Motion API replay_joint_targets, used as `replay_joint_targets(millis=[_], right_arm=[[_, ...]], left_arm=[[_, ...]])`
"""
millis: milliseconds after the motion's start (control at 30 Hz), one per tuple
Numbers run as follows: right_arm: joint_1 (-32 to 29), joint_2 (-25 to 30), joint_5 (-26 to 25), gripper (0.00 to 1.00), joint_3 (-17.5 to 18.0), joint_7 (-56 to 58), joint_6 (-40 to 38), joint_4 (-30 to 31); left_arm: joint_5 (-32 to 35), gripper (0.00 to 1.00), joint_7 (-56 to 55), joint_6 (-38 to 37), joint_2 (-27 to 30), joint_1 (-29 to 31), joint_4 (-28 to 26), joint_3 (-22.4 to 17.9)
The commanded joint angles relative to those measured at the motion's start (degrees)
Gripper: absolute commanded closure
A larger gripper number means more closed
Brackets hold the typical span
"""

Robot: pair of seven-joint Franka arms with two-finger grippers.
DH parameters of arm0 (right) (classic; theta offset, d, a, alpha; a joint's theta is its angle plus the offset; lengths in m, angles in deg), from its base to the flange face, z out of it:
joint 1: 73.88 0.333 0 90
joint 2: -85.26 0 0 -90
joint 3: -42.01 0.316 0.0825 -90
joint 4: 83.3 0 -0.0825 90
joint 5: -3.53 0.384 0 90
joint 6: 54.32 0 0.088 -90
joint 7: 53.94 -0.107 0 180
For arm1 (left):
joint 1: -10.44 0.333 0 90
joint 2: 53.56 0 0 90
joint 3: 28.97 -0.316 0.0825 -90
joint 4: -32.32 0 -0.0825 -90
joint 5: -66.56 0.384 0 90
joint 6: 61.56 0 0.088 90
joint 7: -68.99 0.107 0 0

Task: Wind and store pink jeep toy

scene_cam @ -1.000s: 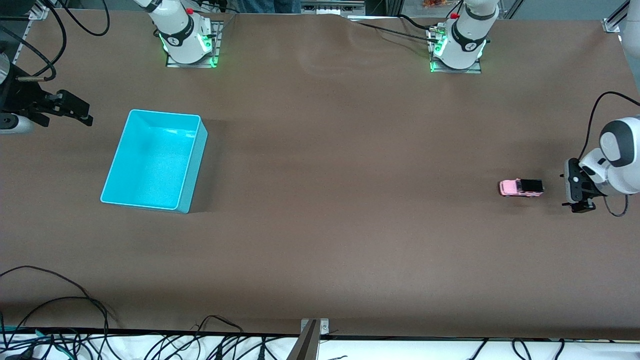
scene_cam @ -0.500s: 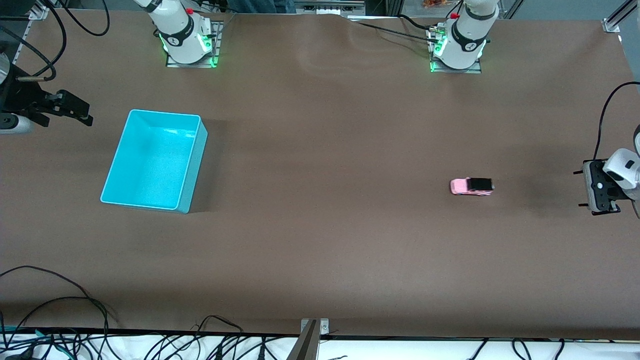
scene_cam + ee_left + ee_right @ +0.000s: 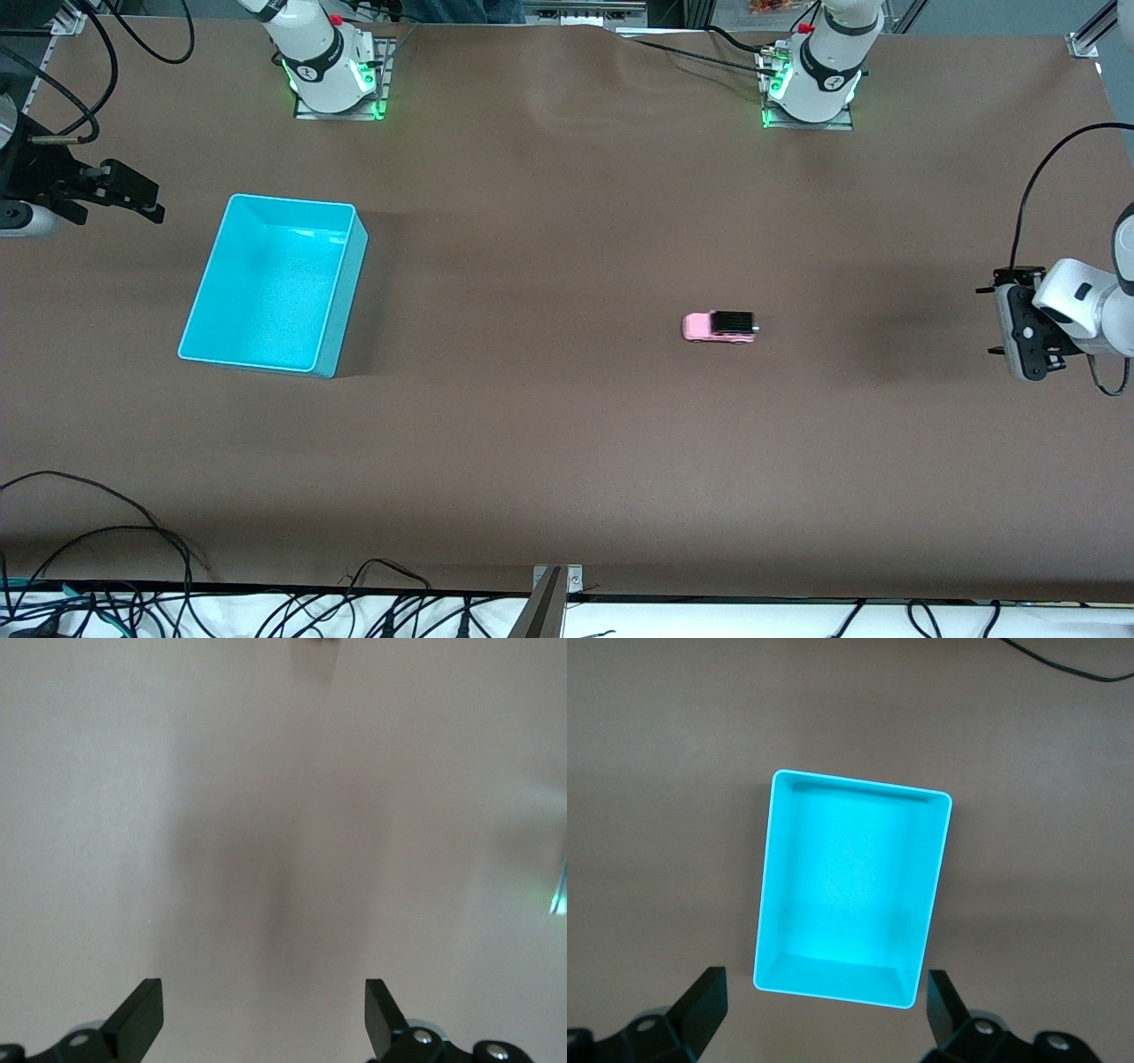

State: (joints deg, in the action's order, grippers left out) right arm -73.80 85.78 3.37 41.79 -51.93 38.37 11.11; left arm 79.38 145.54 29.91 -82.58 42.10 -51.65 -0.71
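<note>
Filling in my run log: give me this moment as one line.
tiny pink jeep toy: on brown table, unheld | cyan bin: empty | left gripper: open, empty, at its table end | right gripper: open, waiting beside bin

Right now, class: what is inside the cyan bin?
Nothing: the cyan bin shows only its bare floor, fully visible from the right wrist view. The pink jeep toy sits on the table, outside it.
</note>
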Motion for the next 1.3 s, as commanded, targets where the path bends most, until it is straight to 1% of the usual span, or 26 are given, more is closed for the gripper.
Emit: replay_joint_targets(millis=[0,233,333,533,700,833,967,1267], right_arm=[[-0.2,0.2,1.1,0.00,-0.1,0.0,-1.0,-0.8],[-0.2,0.2,1.1,0.00,-0.1,0.0,-1.0,-0.8],[-0.2,0.2,1.1,0.00,-0.1,0.0,-1.0,-0.8],[-0.2,0.2,1.1,0.00,-0.1,0.0,-1.1,-0.8],[-0.2,0.1,1.0,0.00,-0.1,0.9,-0.9,-0.9],[-0.2,0.0,1.0,0.00,-0.1,0.5,-0.9,-0.9],[-0.2,-0.1,1.0,0.00,0.0,0.7,-1.0,-0.8],[-0.2,-0.1,1.0,0.00,0.1,1.1,-1.3,-0.5]], left_arm=[[-1.0,0.00,-8.9,-4.1,2.9,0.1,0.1,3.6],[-1.0,0.00,-19.9,-5.9,4.8,0.1,0.9,7.8],[-1.4,0.00,-24.3,-6.6,5.2,0.1,0.9,8.5],[-5.6,0.00,-36.2,-6.7,7.9,0.1,0.9,9.0],[-5.6,0.00,-44.4,-6.7,8.8,0.1,0.9,10.8],[-6.0,0.00,-50.0,-6.7,9.7,0.2,0.9,10.9],[-6.1,0.00,-53.3,-6.7,9.9,0.2,0.9,11.0],[-6.1,0.00,-54.6,-6.7,10.0,0.7,0.9,11.2]])
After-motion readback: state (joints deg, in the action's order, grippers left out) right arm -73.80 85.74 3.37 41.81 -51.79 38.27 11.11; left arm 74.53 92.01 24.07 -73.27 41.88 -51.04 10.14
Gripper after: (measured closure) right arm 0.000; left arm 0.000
